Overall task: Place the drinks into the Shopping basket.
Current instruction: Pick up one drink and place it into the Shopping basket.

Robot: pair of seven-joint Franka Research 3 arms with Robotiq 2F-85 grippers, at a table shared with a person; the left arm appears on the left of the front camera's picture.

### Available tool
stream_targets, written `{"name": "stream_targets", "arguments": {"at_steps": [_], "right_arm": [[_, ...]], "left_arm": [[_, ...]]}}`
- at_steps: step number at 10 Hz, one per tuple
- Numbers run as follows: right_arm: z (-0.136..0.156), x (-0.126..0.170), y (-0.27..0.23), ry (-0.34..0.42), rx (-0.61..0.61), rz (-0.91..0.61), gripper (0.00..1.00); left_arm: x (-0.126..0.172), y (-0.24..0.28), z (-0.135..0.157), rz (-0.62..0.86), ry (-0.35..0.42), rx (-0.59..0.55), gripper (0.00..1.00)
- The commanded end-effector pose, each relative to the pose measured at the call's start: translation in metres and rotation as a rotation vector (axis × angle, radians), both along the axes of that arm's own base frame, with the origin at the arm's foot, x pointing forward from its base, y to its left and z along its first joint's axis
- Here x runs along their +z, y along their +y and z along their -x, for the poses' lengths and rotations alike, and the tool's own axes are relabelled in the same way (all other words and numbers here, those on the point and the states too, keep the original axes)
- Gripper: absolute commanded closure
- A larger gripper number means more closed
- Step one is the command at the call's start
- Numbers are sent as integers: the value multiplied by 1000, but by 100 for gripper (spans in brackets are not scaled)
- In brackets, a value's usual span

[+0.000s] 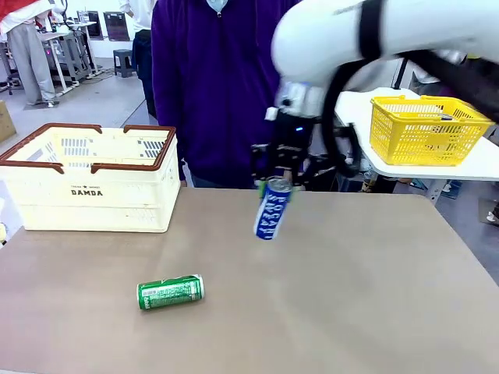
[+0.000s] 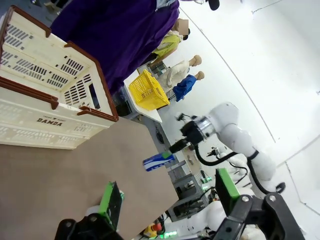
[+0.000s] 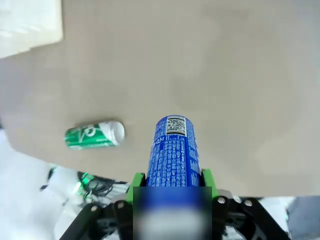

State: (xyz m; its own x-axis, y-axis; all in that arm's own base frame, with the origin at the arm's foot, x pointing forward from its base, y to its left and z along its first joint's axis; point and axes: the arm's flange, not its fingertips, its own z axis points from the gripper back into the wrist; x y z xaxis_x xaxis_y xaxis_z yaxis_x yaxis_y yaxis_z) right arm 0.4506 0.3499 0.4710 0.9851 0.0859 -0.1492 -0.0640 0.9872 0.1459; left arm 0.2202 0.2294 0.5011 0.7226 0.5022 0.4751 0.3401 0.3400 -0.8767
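The blue can [image 1: 272, 209] is gripped at its top end between the closed fingers of the right gripper [image 1: 277, 184]. It is held clear of the table [image 1: 366, 296] and tilted, with its free end hanging lower. It is suspended near the table's far edge, in front of a person [image 1: 210, 86] in a purple top, and well apart from the Shopping basket [image 1: 86, 195], which is set at the far left of the table. The green can [image 1: 170, 292] is laid on its side on the table, nearer the robot and apart from the basket. The left gripper [image 2: 169, 197] is seen with its jaws spread wide and nothing between them. A yellow mesh basket [image 1: 425, 128] is placed on a separate white table at the far right
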Motion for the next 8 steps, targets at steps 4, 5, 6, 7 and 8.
{"name": "stream_targets", "arguments": {"at_steps": [4,5,6,7,8], "right_arm": [[-42,-73,72,126,145,141,100],[-42,-79,80,132,149,185,100],[-40,-84,83,140,150,205,100],[-38,-89,82,135,150,216,100],[-36,-90,79,130,148,204,100]], "left_arm": [[1,0,-1,10,-26,0,0],[1,0,-1,10,-26,0,0],[1,0,-1,10,-26,0,0],[1,0,-1,10,-26,0,0],[1,0,-1,10,-26,0,0]]}}
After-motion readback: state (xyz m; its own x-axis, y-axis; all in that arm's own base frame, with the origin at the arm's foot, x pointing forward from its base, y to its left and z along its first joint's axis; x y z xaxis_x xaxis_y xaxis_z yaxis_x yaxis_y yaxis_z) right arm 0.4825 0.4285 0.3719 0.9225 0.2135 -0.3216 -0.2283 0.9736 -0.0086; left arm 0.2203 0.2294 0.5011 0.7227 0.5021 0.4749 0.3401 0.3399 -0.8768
